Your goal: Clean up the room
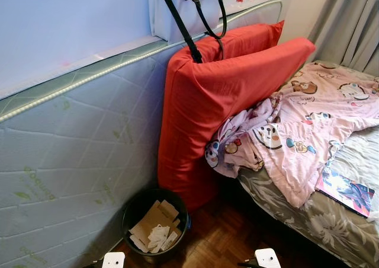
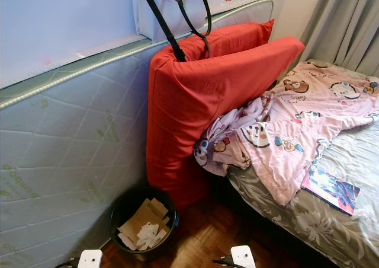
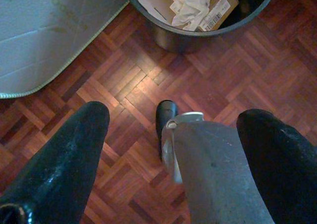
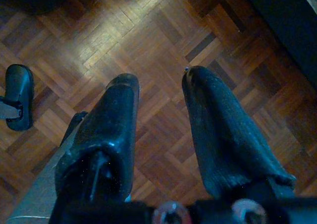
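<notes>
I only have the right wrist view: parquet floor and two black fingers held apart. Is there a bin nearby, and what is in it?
Observer: Yes, a black bin stands on the floor against the upright mattress, holding cardboard and crumpled paper.
Operator: Anything untidy on the bed?
Observer: A pink cartoon-print blanket lies rumpled across the bed.
Operator: And the left gripper?
Observer: The left gripper hangs open above the parquet, just short of the bin.
</notes>
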### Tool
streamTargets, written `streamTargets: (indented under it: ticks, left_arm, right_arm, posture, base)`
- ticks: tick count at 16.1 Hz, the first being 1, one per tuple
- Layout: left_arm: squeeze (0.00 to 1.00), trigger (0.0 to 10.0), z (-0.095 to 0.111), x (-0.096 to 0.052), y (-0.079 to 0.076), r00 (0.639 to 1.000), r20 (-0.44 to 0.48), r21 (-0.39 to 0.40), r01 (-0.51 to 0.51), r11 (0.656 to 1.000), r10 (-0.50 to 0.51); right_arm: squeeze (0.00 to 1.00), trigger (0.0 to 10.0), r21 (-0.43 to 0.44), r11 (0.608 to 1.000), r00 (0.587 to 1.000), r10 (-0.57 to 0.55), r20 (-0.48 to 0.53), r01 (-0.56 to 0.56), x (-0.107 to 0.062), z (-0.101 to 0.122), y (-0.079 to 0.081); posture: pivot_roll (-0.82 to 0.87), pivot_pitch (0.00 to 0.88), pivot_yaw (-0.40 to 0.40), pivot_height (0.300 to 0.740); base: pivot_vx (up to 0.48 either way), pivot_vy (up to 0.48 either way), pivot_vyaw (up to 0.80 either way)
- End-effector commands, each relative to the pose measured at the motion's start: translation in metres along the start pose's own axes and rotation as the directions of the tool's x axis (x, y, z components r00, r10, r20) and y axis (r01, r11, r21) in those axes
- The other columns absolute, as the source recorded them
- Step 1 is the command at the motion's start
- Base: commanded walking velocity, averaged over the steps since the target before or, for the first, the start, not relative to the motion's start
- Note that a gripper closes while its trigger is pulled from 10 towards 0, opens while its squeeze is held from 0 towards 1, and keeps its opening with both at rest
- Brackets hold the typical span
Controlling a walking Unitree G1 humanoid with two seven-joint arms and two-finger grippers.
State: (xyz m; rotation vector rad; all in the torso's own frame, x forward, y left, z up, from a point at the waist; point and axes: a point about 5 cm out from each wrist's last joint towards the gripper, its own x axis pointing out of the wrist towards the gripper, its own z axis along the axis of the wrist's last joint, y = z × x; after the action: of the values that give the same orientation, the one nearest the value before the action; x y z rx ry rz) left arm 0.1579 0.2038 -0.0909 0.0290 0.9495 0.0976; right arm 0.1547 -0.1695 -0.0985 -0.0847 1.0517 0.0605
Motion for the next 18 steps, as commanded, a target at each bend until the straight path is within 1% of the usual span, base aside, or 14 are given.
streamTargets:
  ticks: [1, 18]
  left_arm:
    - [0.0, 10.0, 0.0379, 0.0102, -0.014, 0.999, -0.003, 0.034, 0.042, 0.999, -0.042]
    - [0.0, 10.0, 0.0381, 0.0102, -0.0137, 0.999, -0.003, 0.029, 0.043, 0.999, -0.043]
  right_arm:
    - [0.0, 10.0, 0.282, 0.959, 0.988, -0.07, 0.139, 0.028, -0.0032, 0.0282, -0.0448]
    - [0.0, 10.0, 0.282, 0.959, 0.988, -0.067, 0.138, 0.026, -0.003, 0.0283, -0.0443]
  posture:
    - [-0.07, 0.0, -0.019, 0.74]
    - [-0.07, 0.0, -0.018, 0.74]
  base:
    - [0.0, 0.0, 0.0]
    - [0.0, 0.0, 0.0]
